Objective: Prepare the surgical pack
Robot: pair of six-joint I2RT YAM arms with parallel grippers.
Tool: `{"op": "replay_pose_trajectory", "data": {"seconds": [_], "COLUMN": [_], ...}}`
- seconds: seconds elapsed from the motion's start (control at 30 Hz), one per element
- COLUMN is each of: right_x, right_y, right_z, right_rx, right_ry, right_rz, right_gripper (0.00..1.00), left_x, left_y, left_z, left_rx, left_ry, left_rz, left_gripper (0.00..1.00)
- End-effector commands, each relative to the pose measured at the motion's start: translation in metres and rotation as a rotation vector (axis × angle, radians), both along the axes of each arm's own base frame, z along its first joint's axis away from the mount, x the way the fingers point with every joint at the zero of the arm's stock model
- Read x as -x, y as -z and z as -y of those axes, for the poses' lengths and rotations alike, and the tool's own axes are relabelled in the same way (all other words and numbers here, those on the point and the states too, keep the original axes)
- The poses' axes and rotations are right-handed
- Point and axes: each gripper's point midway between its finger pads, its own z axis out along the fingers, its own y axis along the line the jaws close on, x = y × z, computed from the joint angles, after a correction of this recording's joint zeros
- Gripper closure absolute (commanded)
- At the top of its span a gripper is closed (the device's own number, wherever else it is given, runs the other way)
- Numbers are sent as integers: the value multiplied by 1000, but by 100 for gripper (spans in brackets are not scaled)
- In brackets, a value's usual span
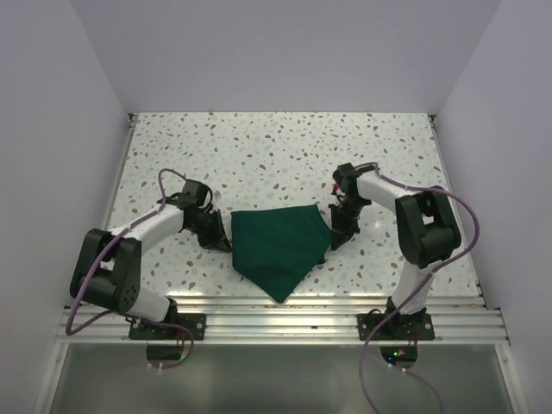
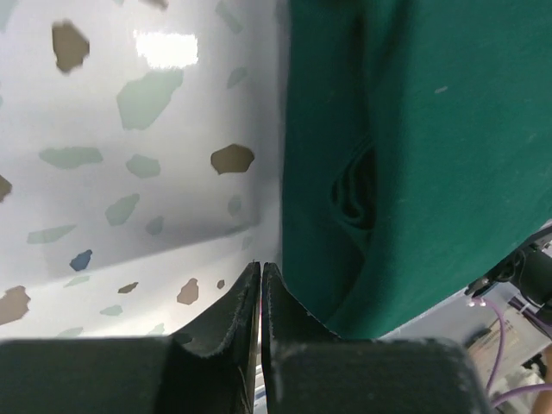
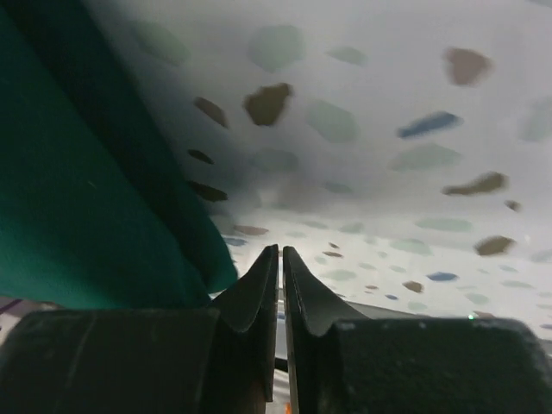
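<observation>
The surgical pack (image 1: 278, 244) is a dark green cloth folded into a bundle with a point toward the near edge, lying mid-table between the arms. Its contents are hidden inside the folds. My left gripper (image 1: 223, 242) sits just off the cloth's left edge, jaws shut with nothing between them. In the left wrist view the left gripper (image 2: 261, 267) points at bare table beside the green cloth (image 2: 414, 164). My right gripper (image 1: 337, 237) is at the cloth's right edge. In the right wrist view the right gripper (image 3: 281, 250) is shut and empty, with the cloth (image 3: 78, 216) at the left.
The speckled white tabletop (image 1: 285, 155) is walled on three sides by plain white panels. A metal rail (image 1: 285, 323) with both arm bases runs along the near edge.
</observation>
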Motion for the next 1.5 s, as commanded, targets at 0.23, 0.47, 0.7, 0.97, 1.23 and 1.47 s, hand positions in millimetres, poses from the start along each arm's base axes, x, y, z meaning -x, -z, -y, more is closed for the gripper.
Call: {"op": "replay_pose_trajectory", "data": {"seconds": [0.23,0.47,0.7,0.97,1.23,1.47], "right_x": [-78,-176,-164,-72,-26,-7], "right_y": [10,-16,-42,-65,-82,-82], "right_z": [-62,-87,-18,14,22,19], "right_rx": [-165,-178,-35,-58,-213,-247], "right_ry": [-14,-22,41,62,161,185], "right_rz": [33,139,204,189,236,252], "right_gripper": [89,85,42,12,7,7], "left_x": [32,12,-36,-61,-44,-21], "left_y": [5,-43,-113,-128,-86,-49], "left_z": [11,-30,-9,105,155,151], "left_rx": [69,-130,-131,-239,-455,-634], "left_ry": [-81,-242,-56,296,593,707], "left_rz": [-50,114,382,472,440,374], "left_gripper": [89,66,43,30,28,27]}}
